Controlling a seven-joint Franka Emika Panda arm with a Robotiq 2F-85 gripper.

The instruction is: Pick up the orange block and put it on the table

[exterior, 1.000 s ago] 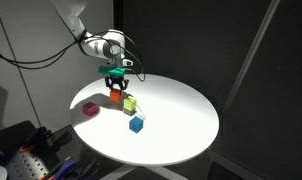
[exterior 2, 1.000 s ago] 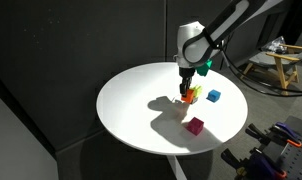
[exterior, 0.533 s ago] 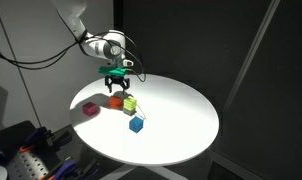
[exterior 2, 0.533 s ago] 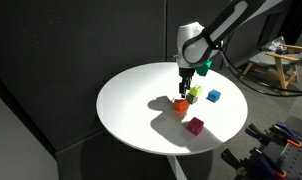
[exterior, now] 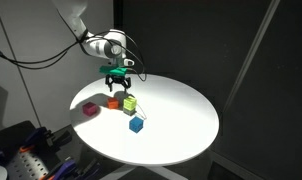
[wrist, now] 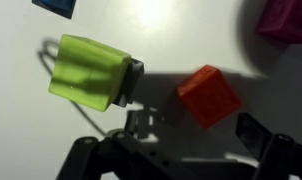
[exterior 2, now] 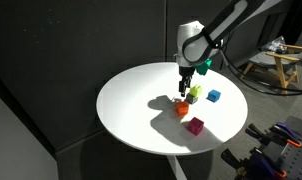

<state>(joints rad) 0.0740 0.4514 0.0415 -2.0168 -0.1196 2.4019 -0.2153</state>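
The orange block lies on the white table, free of any grip and close beside the yellow-green cube. My gripper hangs a little above it, open. In the wrist view the orange block sits turned at an angle just ahead of my gripper, with one dark fingertip to its right and nothing between the fingers.
A pink cube and a blue cube rest nearby on the table. The yellow-green cube lies left of the orange one in the wrist view. Dark curtains surround the table.
The gripper was shut on the orange block a second ago. It has opened, the block now rests on the table beside the yellow-green cube, and the gripper has risen slightly.
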